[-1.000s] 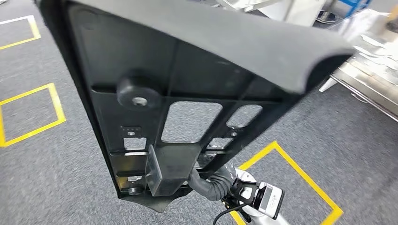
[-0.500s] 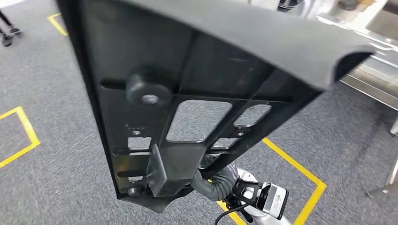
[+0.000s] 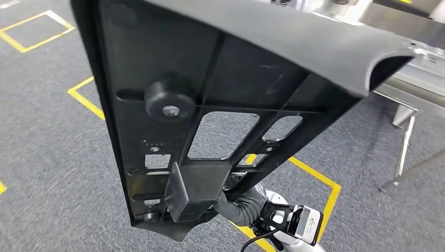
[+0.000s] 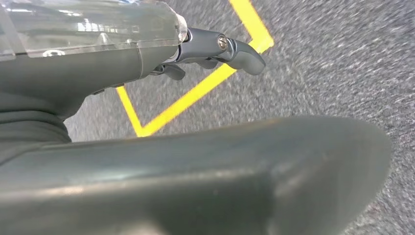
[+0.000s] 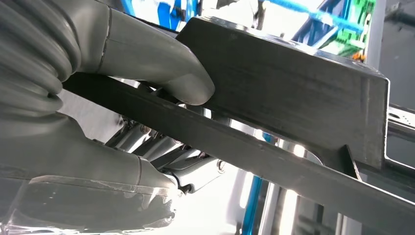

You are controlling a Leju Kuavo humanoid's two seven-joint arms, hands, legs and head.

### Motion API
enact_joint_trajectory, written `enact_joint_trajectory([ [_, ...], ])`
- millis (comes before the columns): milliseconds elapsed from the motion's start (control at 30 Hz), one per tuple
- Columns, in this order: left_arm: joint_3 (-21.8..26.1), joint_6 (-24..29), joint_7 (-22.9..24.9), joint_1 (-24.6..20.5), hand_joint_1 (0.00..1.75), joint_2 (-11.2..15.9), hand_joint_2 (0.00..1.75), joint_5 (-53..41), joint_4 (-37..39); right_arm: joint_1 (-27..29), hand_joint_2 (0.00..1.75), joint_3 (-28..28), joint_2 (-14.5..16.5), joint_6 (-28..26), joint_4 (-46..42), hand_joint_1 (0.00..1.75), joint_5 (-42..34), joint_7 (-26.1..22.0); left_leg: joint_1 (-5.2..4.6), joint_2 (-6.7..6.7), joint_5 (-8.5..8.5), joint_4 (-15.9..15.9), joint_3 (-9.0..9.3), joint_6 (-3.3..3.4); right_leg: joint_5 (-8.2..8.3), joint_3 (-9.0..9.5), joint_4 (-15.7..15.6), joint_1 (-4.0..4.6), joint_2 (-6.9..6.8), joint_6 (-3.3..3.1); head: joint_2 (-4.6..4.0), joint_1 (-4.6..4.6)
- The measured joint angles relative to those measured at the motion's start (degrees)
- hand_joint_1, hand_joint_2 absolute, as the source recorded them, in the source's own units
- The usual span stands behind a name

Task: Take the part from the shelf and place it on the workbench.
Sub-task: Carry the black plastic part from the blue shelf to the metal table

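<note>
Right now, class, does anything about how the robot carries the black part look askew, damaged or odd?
Nothing looks damaged. The large black part is held tilted, ribbed underside facing the head camera, hiding much of the floor. The right hand grips a bar near its lower end. The metal workbench stands at the right.

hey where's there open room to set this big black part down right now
Nowhere at hand yet. The black part, gripped by the right hand, hangs over bare grey carpet crossed by yellow tape. The metal workbench edges in at upper right; its top is barely visible, so free room there cannot be judged.
</note>
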Motion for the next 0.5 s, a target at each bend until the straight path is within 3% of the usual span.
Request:
enact_joint_trajectory([
  [67,0.01,0.07,0.11,0.24,0.0,0.07,0.0,-0.05,0.0,0.13,1.75,0.01,-0.09,-0.11,0.0,1.75,-0.09,0.01,-0.16,1.56,-0.13,0.01,-0.02,0.17,-2.53,-3.36,6.8,-0.36,-1.1,0.35,0.0,-0.01],
  [100,0.01,0.02,0.15,0.27,0.0,0.09,0.0,-0.12,0.0,0.2,1.75,0.01,-0.15,-0.14,0.0,1.75,-0.11,0.01,-0.19,2.31,-0.21,0.02,0.0,0.14,-2.4,-3.86,7.82,-0.52,-1.33,0.47,0.0,-0.01],
  [133,0.01,-0.09,0.17,0.25,0.0,0.11,0.0,-0.23,0.0,0.24,1.75,0.01,-0.2,-0.14,0.0,1.75,-0.13,0.01,-0.19,2.97,-0.32,0.02,0.08,0.06,-1.24,-3.14,6.48,-0.64,-1.6,0.53,0.0,-0.01],
  [200,0.01,-0.51,0.12,0.17,0.0,0.12,0.0,-0.46,0.0,0.21,1.75,0.01,-0.25,-0.13,-0.02,1.75,-0.13,0.01,-0.22,4.13,-0.63,0.03,0.48,-0.3,2.22,1.03,-1.24,-0.61,-3.51,0.37,0.0,-0.01],
  [267,0.01,-0.83,-0.05,0.13,0.0,0.12,0.0,-0.66,0.0,0.12,1.75,0.0,-0.24,-0.13,-0.07,1.75,-0.16,-0.01,-0.44,5.09,-1.04,0.12,0.88,-0.89,3.95,4.23,-7.3,-0.11,-5.42,-0.15,0.0,-0.01],
  [300,0.01,-0.88,-0.13,0.11,0.0,0.12,0.0,-0.77,0.0,0.12,1.75,-0.01,-0.25,-0.11,-0.11,1.75,-0.19,-0.02,-0.54,5.6,-1.21,0.13,1.03,-1.2,3.93,4.66,-8.28,0.18,-5.66,-0.42,0.0,-0.01],
  [367,0.0,-0.87,-0.2,-0.05,0.0,0.12,0.0,-0.93,0.0,0.2,1.75,-0.07,-0.26,-0.05,-0.2,1.75,-0.27,-0.03,-0.53,6.5,-1.52,0.05,1.36,-1.84,4.0,4.65,-8.49,0.3,-4.37,-1.0,0.0,-0.01],
  [433,-0.02,-0.85,-0.2,-0.25,0.0,0.14,0.0,-1.02,0.0,0.21,1.75,-0.15,-0.28,0.01,-0.31,1.75,-0.32,-0.05,-0.29,4.88,-2.92,1.65,1.03,-2.39,4.18,4.95,-8.9,-0.01,-3.21,-1.65,0.0,-0.01],
  [500,-0.03,-0.8,-0.17,-0.22,0.0,0.14,0.0,-1.09,0.0,0.17,1.75,-0.19,-0.29,0.09,-0.39,1.75,-0.34,-0.06,-0.09,1.97,-6.21,7.68,-1.64,-2.69,4.24,5.17,-9.09,-0.21,-2.09,-2.18,0.0,-0.02],
])
